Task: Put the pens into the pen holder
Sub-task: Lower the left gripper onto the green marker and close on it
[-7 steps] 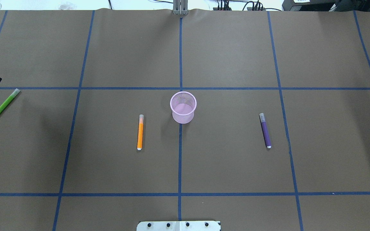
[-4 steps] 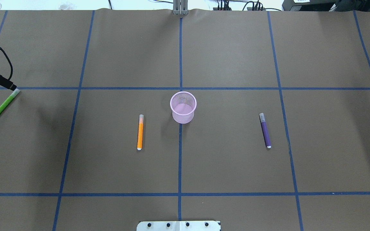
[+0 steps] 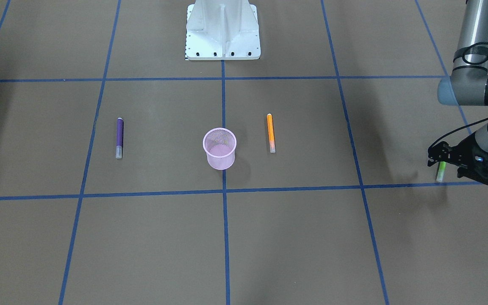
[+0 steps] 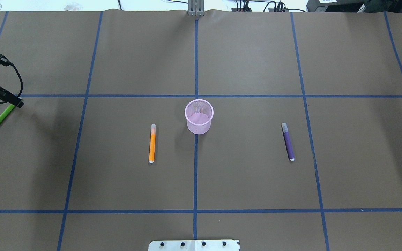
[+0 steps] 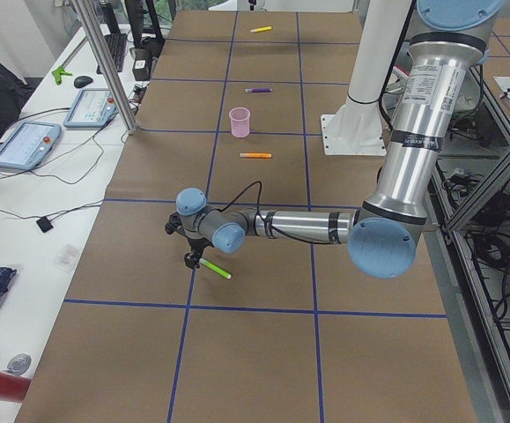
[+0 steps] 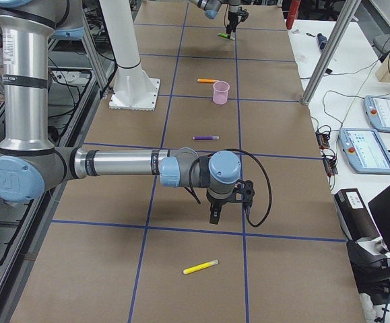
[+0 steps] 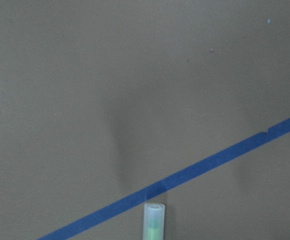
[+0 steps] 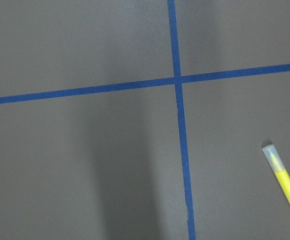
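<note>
The left gripper [image 3: 438, 157] hangs over the capped end of the slim green pen [image 4: 1, 116], the right gripper [image 6: 213, 217] near the slim yellow pen [image 6: 201, 267]; both hold nothing, though I cannot tell either's opening. The round pink wire-mesh pen holder [image 4: 198, 127] stands well away to the left gripper's right

Robotics lab: table [image 4: 257, 62] papered brown and gridded in blue tape [image 4: 196, 174], jointed arms [image 5: 413, 132] on a white pedestal [image 3: 223, 29], teach pendants [image 5: 25, 144] on a side bench [image 5: 17, 264], aluminium frame posts [image 5: 105, 62].
</note>
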Available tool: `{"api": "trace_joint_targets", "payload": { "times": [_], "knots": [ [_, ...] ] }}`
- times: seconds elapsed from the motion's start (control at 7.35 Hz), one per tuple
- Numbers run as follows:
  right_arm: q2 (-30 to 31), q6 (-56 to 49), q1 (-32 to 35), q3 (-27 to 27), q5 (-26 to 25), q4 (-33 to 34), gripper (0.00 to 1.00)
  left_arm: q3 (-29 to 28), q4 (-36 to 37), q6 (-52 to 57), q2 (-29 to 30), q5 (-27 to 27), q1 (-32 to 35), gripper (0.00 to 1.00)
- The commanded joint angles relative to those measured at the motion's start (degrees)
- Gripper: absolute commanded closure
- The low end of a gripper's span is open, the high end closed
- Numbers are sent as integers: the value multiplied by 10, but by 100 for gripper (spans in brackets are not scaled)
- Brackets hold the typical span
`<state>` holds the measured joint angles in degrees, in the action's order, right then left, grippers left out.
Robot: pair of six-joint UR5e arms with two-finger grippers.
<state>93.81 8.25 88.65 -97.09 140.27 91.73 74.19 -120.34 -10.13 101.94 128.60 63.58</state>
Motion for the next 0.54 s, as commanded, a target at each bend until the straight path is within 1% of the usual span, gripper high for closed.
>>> {"api": "trace_joint_targets", "payload": {
  "times": [0.0, 0.14, 0.41],
  "knots": [
    [-1, -1, -1, 2, 0, -1, 0, -3, 1, 2, -1, -1, -2, 20],
    [-2, -2, -5, 2, 0, 0, 0, -5, 1, 2, -2, -1, -2, 23],
    [-3, -6, -13, 3, -2, -1, 0, -9, 0, 3, -1, -1, -2, 33]
  ]
}}
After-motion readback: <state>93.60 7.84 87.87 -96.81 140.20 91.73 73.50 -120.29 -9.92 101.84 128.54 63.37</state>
